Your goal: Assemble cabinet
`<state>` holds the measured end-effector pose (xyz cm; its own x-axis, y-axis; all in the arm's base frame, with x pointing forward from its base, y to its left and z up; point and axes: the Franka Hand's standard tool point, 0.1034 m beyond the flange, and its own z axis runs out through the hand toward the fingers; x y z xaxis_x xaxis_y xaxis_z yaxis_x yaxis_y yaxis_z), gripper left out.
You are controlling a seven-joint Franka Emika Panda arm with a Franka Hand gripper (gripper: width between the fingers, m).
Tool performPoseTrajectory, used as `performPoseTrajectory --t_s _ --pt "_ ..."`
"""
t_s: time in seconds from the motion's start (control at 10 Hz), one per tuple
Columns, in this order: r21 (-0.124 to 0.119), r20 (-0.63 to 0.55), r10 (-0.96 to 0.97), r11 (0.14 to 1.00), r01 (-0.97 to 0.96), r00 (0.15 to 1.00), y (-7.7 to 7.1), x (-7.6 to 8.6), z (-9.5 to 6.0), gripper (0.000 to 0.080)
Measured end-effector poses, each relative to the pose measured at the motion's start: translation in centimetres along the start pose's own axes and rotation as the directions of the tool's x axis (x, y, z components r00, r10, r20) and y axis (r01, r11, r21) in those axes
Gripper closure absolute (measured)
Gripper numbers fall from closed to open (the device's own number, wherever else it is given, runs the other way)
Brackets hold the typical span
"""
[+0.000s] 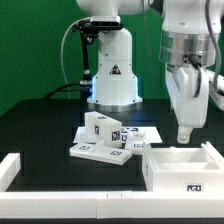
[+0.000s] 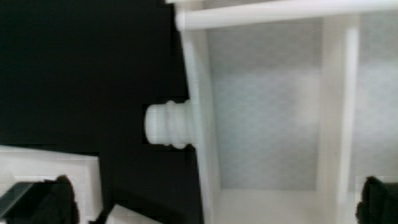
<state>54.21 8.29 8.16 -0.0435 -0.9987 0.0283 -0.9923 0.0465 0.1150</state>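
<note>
The white cabinet box shell [image 1: 184, 166] lies open side up at the exterior view's right front, with a tag on its front face. In the wrist view I look into it [image 2: 267, 100]; a round white knob [image 2: 169, 125] sticks out of one wall. My gripper [image 1: 185, 133] hangs just above the shell's far wall. Its dark fingertips [image 2: 36, 200] sit at the picture's edges, so the gripper [image 2: 210, 202] is wide open and empty. Small tagged blocks [image 1: 102, 128] and a flat tagged panel [image 1: 100, 152] lie in the middle.
The blocks and panel rest partly on the marker board [image 1: 140, 131]. A white raised rail [image 1: 12, 168] runs along the front left of the black table. The robot's white base [image 1: 112, 75] stands behind, with a cable beside it.
</note>
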Motion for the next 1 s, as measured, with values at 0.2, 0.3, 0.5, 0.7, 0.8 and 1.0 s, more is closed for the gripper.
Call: performPoseTrajectory --t_s 0.2,0.3,0.5,0.7,0.8,1.0 --pt "0.01 -0.011 -0.096 0.995 0.096 0.995 1.8 -0.7 0.3 0.0002" --pt "0.0 -0.024 -0.134 0.991 0.134 0.991 2.1 -1.2 0.3 0.0002" --pt "-0.004 -0.013 -0.101 0.995 0.1 0.995 1.3 -1.4 0.1 0.0002" --pt "0.019 -0.016 -0.113 0.993 0.113 0.994 1.2 -1.6 0.3 0.0002" --pt "0.068 -0.026 -0.148 0.986 0.15 0.989 1.3 -1.7 1.0 0.0002" --pt "0.055 -0.041 -0.219 0.974 0.221 0.975 3.0 -3.0 1.7 0.0002"
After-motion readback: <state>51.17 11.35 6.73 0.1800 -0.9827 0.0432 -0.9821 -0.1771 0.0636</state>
